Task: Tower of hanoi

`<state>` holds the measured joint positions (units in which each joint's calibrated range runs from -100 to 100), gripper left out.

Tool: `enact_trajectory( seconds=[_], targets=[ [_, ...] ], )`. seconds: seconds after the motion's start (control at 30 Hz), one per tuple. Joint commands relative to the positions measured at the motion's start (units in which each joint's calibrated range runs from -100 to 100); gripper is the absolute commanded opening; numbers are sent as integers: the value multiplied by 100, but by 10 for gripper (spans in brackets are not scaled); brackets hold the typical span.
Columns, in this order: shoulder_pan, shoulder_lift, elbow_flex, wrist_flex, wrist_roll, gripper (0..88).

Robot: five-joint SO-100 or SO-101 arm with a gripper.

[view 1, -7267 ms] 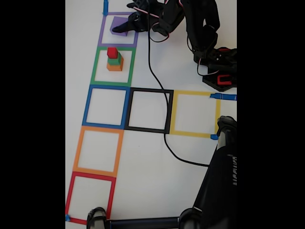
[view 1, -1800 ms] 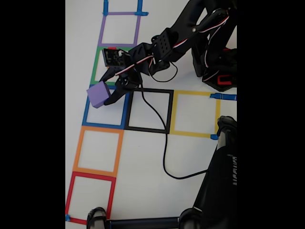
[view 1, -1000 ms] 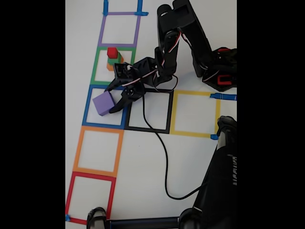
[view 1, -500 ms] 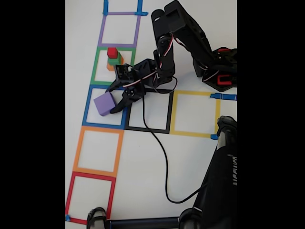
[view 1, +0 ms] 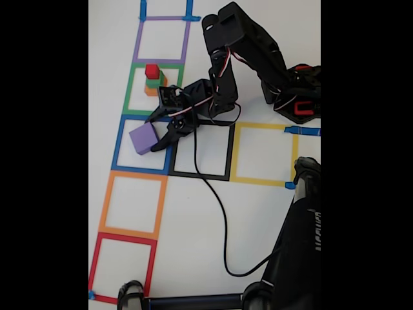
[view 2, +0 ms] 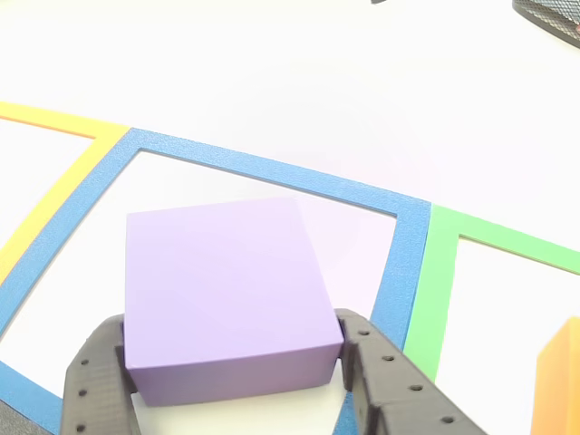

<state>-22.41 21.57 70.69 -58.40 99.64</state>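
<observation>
1. We see a white table (view 1: 258, 213) marked with taped square outlines: purple (view 1: 162, 40), green (view 1: 134, 90), blue (view 1: 124, 145), orange (view 1: 132, 205) and red (view 1: 122, 267) in a column, with black (view 1: 201, 150) and yellow (view 1: 263, 153) squares off to the right of the blue one in the fixed view.
2. A black cable (view 1: 216, 200) trails from the arm across the black square and down the table, and a dark stand (view 1: 293, 245) fills the lower right corner.
3. Inside the green square a small stack rises: orange cube (view 1: 153, 90) at the bottom, green cube (view 1: 153, 82) on it, red cube (view 1: 152, 71) on top. It stands just beside the arm's wrist, apart from it.
4. The arm (view 1: 248, 55) reaches from its base at the right, folds down at the elbow and points its gripper (view 1: 150, 137) leftward into the blue square.
5. The purple cube (view 1: 144, 138) sits within the blue square; in the other view the two fingers (view 2: 95, 385) lie against its opposite sides, closed about it (view 2: 222, 290).
6. We cannot tell whether the cube rests on the table or hangs just above it.
</observation>
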Motion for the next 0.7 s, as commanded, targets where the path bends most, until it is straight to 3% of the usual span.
enact_trajectory(
  seconds=[0.0, 0.4, 0.53, 0.67],
  targets=[
    [93, -46, 76, -152, 36, 226],
    [-108, -102, 112, -370, 36, 358],
    [-271, -336, 121, -435, 36, 350],
    [-463, -853, 131, -370, 36, 263]
  ],
)
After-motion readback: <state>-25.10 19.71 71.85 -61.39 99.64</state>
